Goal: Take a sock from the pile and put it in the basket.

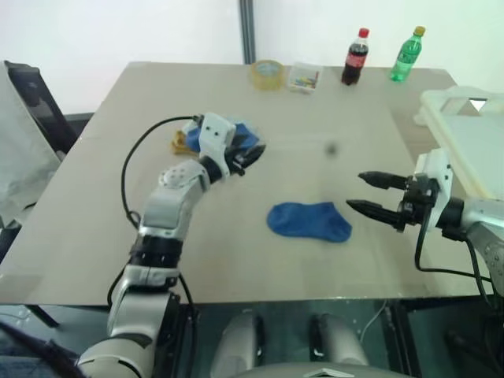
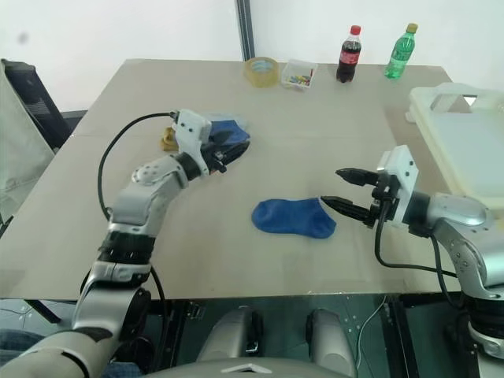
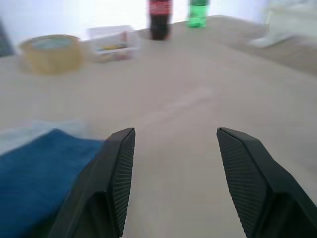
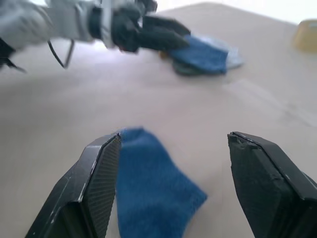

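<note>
Lying flat near the middle of the beige table [image 1: 94,213], a royal blue sock [image 1: 309,220] rests apart from the pile [image 1: 236,135], which sits toward ten o'clock from it. In the left eye view the left gripper [image 1: 250,154] reaches level over the near edge of the pile, its black fingers parted with nothing between them. At three o'clock from the loose sock the right gripper [image 1: 361,194] points at it, fingers spread wide and empty, tips just short of the sock's right end. The cream-white basket [image 1: 461,106] stands at the table's right edge, beyond the right arm. Along the far edge stand a roll of tape [image 1: 268,74], a small clear box [image 1: 304,77], a cola bottle [image 1: 356,57] and a green bottle [image 1: 407,53].

The left wrist view shows both of its fingers [image 3: 116,173] standing well apart, blue fabric of the pile beside one of them, bare tabletop between.

The right wrist view shows its fingers [image 4: 96,183] wide open, the loose blue sock lying between and below them, untouched; farther off, the left gripper hovers at the pile.
</note>
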